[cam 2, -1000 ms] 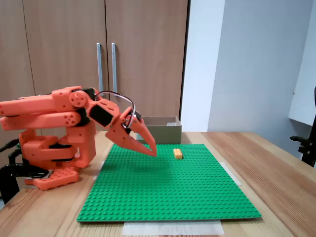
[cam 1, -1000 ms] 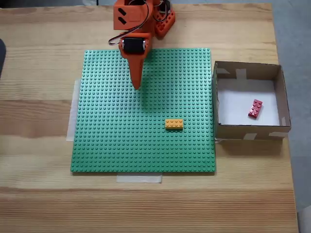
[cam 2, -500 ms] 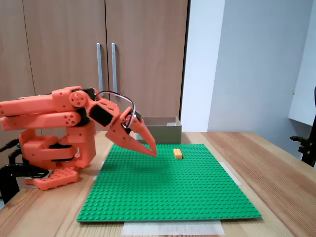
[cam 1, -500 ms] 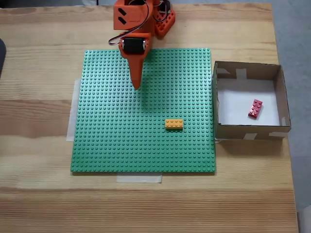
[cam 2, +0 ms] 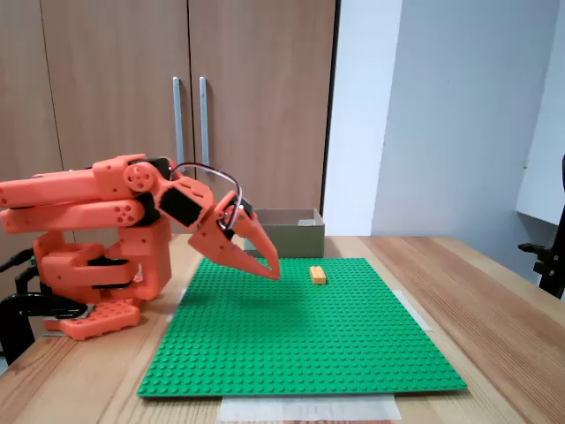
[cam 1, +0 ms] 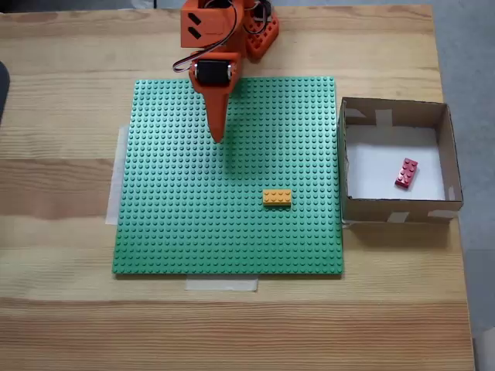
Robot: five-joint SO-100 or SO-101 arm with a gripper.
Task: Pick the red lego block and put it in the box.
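Fixed view from above: the red lego block lies inside the box on its white floor, toward the right wall, long axis running steeply up and slightly right. Gripper over the green baseplate, fingers closed to one tip, holding nothing; block well apart to its right and a little lower. Orange-yellow brick sits on the plate between them.

Fixed side view: gripper closed, empty, tip angled down just above the baseplate. Box stands behind it; its contents are hidden. Placement appears done.
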